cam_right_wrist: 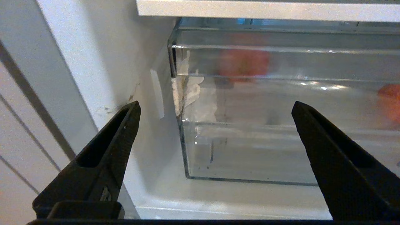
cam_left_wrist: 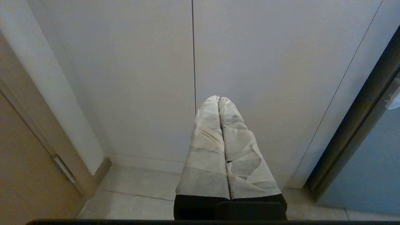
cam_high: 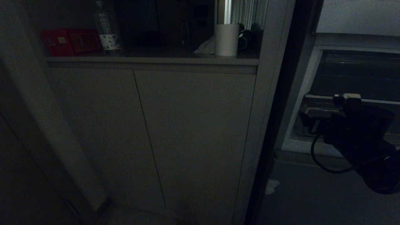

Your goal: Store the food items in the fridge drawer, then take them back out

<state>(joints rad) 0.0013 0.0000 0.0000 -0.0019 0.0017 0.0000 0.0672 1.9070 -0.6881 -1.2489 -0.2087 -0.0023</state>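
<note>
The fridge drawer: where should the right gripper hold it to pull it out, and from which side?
Probably the fridge drawer by its clear front lip, from the front. That edge faces the open right gripper; a wall blocks one end.

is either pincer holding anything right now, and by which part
Nothing is held. The right pincer is open and empty before the fridge drawer; the left pincer is shut on nothing.

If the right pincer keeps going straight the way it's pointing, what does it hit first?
Most likely the clear front wall of the fridge drawer. The open right pincer faces it squarely, with the red food items behind the plastic. Depth is hard to judge.
</note>
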